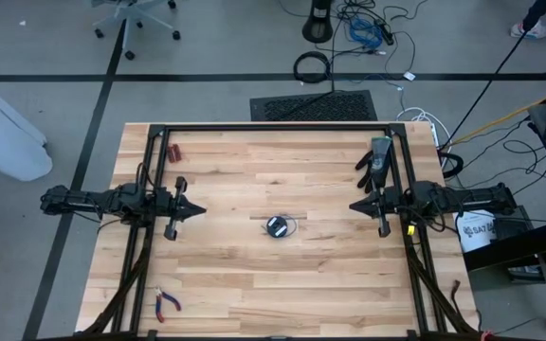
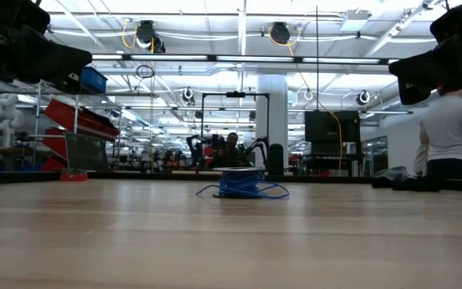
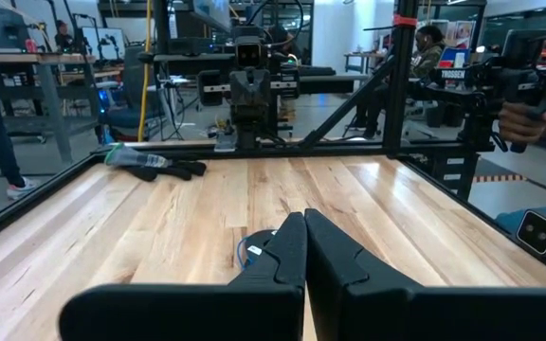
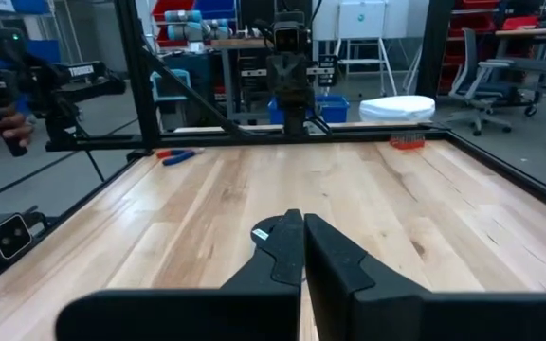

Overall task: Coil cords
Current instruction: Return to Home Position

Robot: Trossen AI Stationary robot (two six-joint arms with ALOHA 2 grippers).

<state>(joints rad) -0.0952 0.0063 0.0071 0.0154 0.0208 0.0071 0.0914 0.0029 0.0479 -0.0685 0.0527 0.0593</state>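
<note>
The cords lie as one small coiled bundle near the middle of the wooden table, a thin loose loop trailing on the board beside it; the low view shows the blue coil resting on the tabletop. My left gripper is shut, raised above the table's left side, pointing level at the bundle. My right gripper is shut at the right side, pointing level toward the bundle. Neither touches the cords.
A black glove lies at the far right, red-handled pliers at the near left, a small red object at the far left. A black frame rail borders the table. A person's hand holds a device beyond the near edge.
</note>
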